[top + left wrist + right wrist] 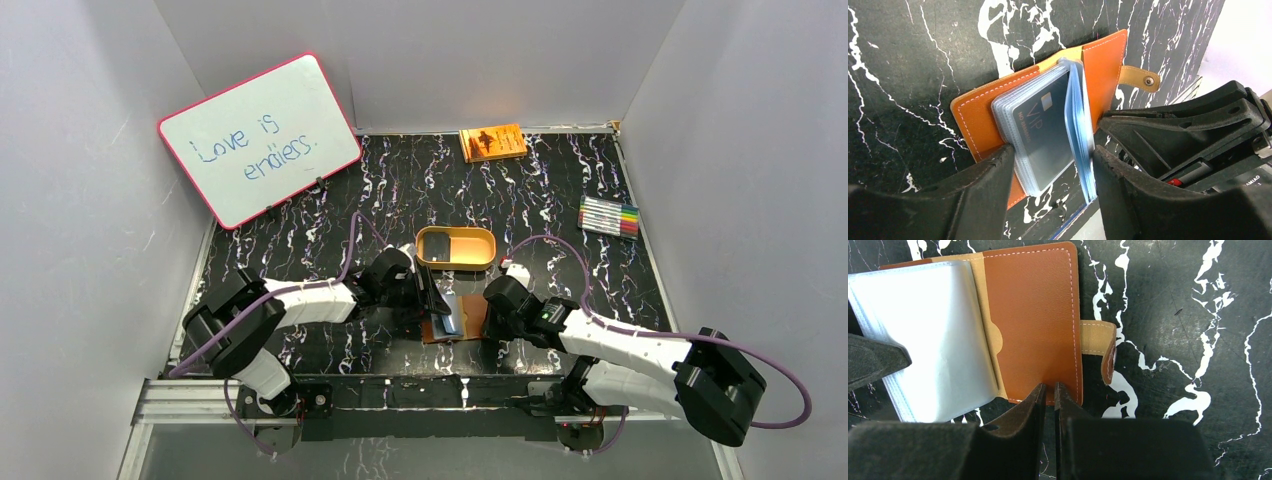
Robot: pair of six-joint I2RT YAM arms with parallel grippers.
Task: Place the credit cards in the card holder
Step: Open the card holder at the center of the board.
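2 containers lie mid-table: a tan oval tray (455, 266) with a dark card (462, 247) inside, and, just nearer the arms, the holder (973, 116), open flat with its snap strap (1140, 79) out to one side. Its clear sleeves (1007, 120) form a stack. The top sleeve carries 1 VIP card (1040, 132), and several sleeves stand upright at the spine. The holder lies near the front edge of the table (560, 200); bare marble spreads to the left, to the right and behind the tray. Left gripper (1053, 150): spread, 1 finger on each side of the sleeve stack, VIP card between them; firm contact cannot be judged. Right gripper (1049, 386): almost closed, nothing in the slit, tips on the near edge of the bare cover.
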